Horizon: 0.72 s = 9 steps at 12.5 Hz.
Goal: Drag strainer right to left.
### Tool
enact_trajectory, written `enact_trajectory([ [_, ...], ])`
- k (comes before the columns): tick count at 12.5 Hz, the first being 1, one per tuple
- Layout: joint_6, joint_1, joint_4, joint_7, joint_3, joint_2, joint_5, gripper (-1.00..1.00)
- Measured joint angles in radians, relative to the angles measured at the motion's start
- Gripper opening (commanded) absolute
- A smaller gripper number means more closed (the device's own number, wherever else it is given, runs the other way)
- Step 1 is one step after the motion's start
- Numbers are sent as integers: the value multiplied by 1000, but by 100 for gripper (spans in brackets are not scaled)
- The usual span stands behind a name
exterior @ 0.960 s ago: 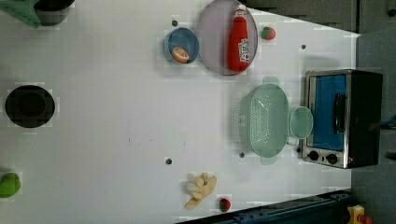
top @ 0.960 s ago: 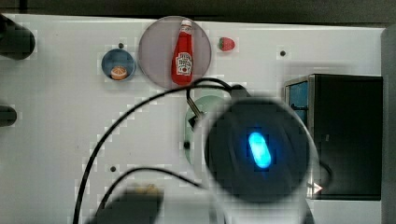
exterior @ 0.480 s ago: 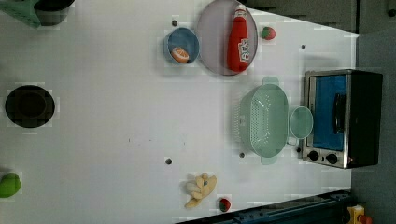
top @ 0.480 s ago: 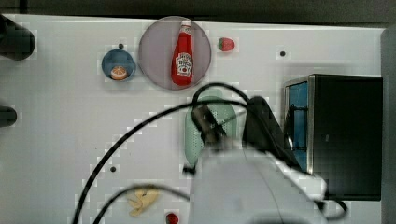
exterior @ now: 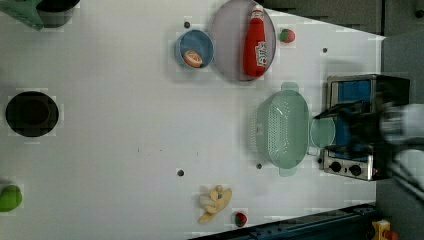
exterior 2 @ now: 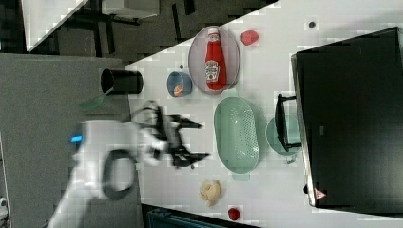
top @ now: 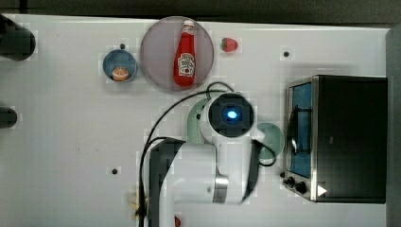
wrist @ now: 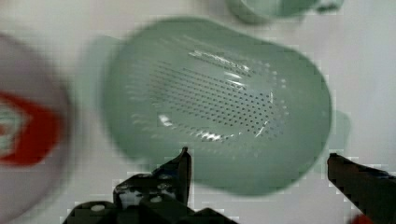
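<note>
The pale green oval strainer (exterior: 282, 127) rests on the white table (exterior: 125, 125) beside the toaster oven, with a small green mug (exterior: 322, 132) between them. In the right view, the strainer (exterior 2: 236, 134) lies to the right of my gripper (exterior 2: 197, 141), which hangs open with nothing in it. In the wrist view, the strainer (wrist: 219, 102) lies under my gripper (wrist: 259, 155), its holed centre beyond the black fingertips (wrist: 184, 163). My arm (top: 230, 116) covers most of the strainer (top: 194, 125) in the top view.
A silver and black toaster oven (top: 340, 137) stands at the top view's right. A plate (top: 158, 56) with a ketchup bottle (top: 185, 59), a blue bowl (top: 120, 65) and a strawberry (top: 229, 45) lie beyond the strainer. Toy food (exterior: 215, 202) lies near the front edge.
My arm has come down over the strainer in the top view and entered the left view from the right. The strainer and mug have stayed put.
</note>
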Motion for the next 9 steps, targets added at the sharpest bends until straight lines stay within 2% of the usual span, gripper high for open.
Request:
enact_trajectory([
  [2, 111, 7, -98, 65, -5, 100, -4, 100],
  [4, 236, 10, -146, 129, 6, 174, -5, 100],
  [9, 425, 36, -96, 233, 39, 275, -47, 100],
])
